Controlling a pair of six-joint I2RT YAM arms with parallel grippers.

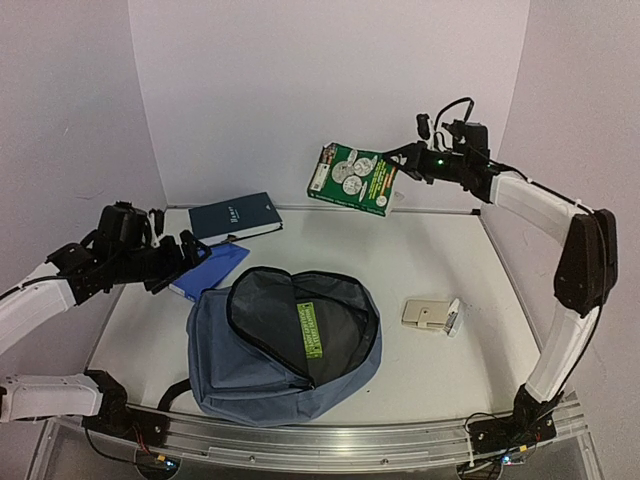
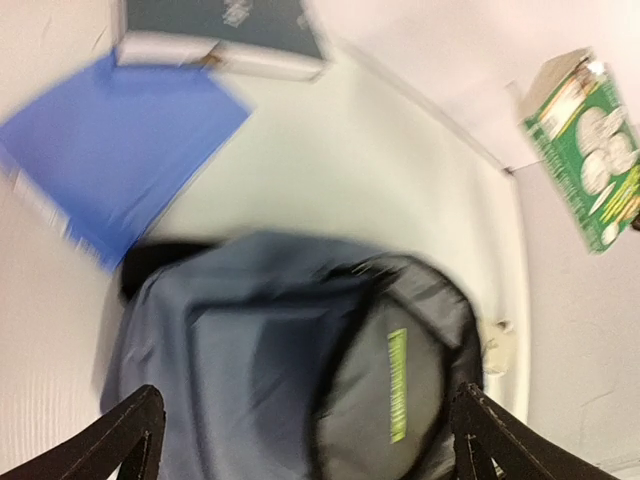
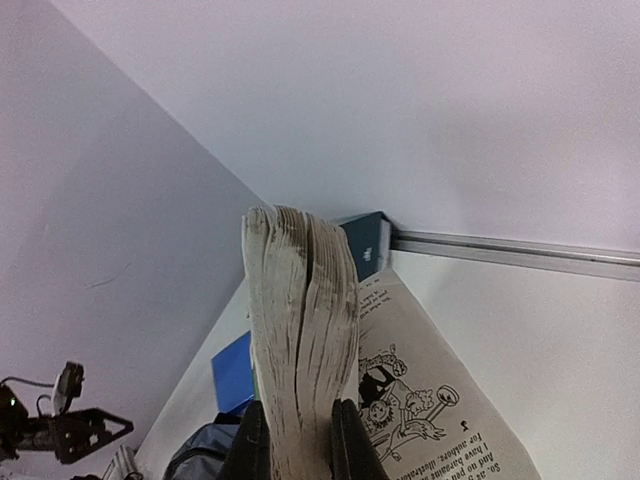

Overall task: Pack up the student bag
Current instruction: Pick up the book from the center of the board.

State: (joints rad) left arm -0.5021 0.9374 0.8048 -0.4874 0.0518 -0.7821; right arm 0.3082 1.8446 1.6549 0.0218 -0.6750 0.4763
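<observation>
The student bag (image 1: pixel 285 350) lies flat on the white table (image 1: pixel 450 260), near its front edge and a little left of centre. Its main compartment is unzipped and gaping, showing grey lining and a green label inside. In the blurred left wrist view the bag (image 2: pixel 250 370) fills the lower half of the frame.

Just far-left of the bag lies a flat bright-blue book (image 1: pixel 210 270), and beyond that a dark navy book (image 1: pixel 237 217) lies near the back wall. To the right of the bag, apart from it, sits a small beige box (image 1: pixel 432 315).

The left gripper (image 1: pixel 192 250) hovers over the bright-blue book with its jaws spread wide and nothing between them. Its two black fingers (image 2: pixel 130 435) frame the bag from above.

The right gripper (image 1: pixel 405 165) is raised above the far right of the table, clamped narrowly on a thick green paperback (image 1: pixel 352 179) with coins on its cover. The right wrist view shows the paperback's page edges (image 3: pixel 300 350) pinched between the fingers.
</observation>
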